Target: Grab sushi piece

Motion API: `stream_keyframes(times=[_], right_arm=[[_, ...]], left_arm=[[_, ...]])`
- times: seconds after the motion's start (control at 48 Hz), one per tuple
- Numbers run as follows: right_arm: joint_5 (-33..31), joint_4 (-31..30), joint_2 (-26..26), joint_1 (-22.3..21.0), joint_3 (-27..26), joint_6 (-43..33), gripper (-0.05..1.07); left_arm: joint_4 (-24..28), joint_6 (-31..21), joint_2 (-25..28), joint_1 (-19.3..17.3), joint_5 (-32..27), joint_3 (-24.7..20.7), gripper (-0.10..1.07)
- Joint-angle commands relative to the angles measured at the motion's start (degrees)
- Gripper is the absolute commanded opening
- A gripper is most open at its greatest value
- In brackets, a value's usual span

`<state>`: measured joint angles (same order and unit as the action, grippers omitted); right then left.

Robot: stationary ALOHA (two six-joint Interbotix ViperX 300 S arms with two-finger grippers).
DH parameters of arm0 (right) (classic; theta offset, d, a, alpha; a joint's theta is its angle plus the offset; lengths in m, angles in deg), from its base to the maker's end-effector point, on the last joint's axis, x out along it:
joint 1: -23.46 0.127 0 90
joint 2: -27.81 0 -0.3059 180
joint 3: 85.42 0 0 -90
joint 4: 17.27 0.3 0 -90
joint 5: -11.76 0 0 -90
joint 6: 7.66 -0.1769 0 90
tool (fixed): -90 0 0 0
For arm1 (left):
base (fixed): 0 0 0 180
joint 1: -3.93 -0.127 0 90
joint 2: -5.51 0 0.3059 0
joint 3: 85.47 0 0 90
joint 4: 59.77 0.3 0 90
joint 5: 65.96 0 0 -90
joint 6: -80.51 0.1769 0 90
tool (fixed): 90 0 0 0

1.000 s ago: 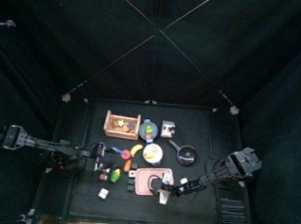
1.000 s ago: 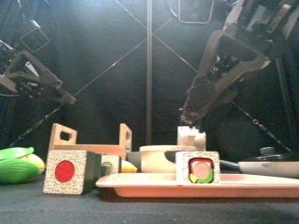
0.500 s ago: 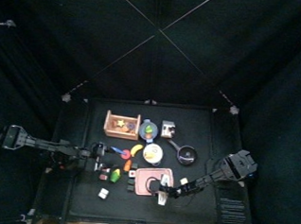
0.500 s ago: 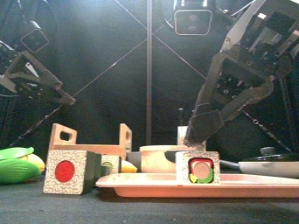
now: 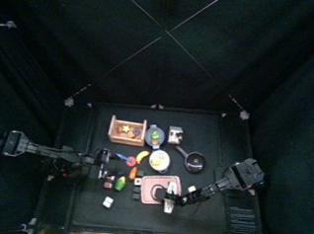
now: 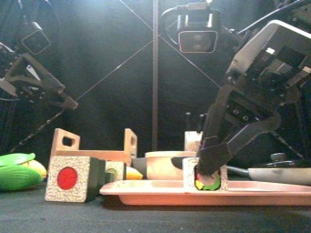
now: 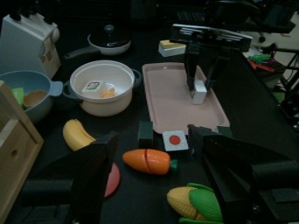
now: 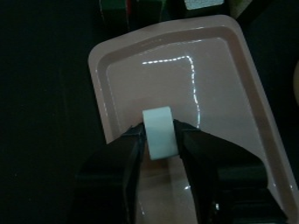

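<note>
Right wrist view: the sushi piece (image 8: 159, 133) stands on edge on the pink tray (image 8: 222, 105), set between the two jaws of the right gripper (image 8: 160, 156). The jaws flank it closely on both sides and press on it.

Front view confirms the position — the right gripper (image 6: 209, 169) has its tips down at the sushi piece (image 6: 205, 177), which rests on the pink tray (image 6: 145, 190) near the table's front edge. A second block with a red round face (image 6: 68, 178) stands just left of the tray, a wooden crate (image 6: 91, 146) behind it, a green object (image 6: 17, 170) at the far left.

Left wrist view: the left gripper (image 7: 155, 164) hovers with its jaws spread apart, nothing between them. Below it lie a carrot-coloured piece (image 7: 149, 160), a banana (image 7: 77, 135) and an ear of corn (image 7: 197, 202). A white pot (image 7: 100, 86) sits beside the tray.

Top view — the left arm (image 5: 45, 152) is at the table's left side, well apart from the tray (image 5: 148, 196).
</note>
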<state>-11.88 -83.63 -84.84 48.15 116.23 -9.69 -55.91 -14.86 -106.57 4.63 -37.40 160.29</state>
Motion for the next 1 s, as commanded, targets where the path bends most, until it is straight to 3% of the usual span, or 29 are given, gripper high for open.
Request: stream_keyframes(times=[0.0,0.354,0.979], right_arm=[[-0.2,-0.1,2.0,-0.4,-0.4,0.0,0.56],[-2.7,-0.3,6.5,-0.4,-0.5,0.0,0.55],[-3.1,-0.4,6.7,-1.2,-0.6,0.0,0.55]], left_arm=[[-0.1,0.1,0.1,0.1,0.3,-0.7,0.98],[-0.1,0.1,0.1,0.1,0.3,-0.6,0.98],[-0.1,0.0,0.1,0.1,0.3,-0.7,0.98]])
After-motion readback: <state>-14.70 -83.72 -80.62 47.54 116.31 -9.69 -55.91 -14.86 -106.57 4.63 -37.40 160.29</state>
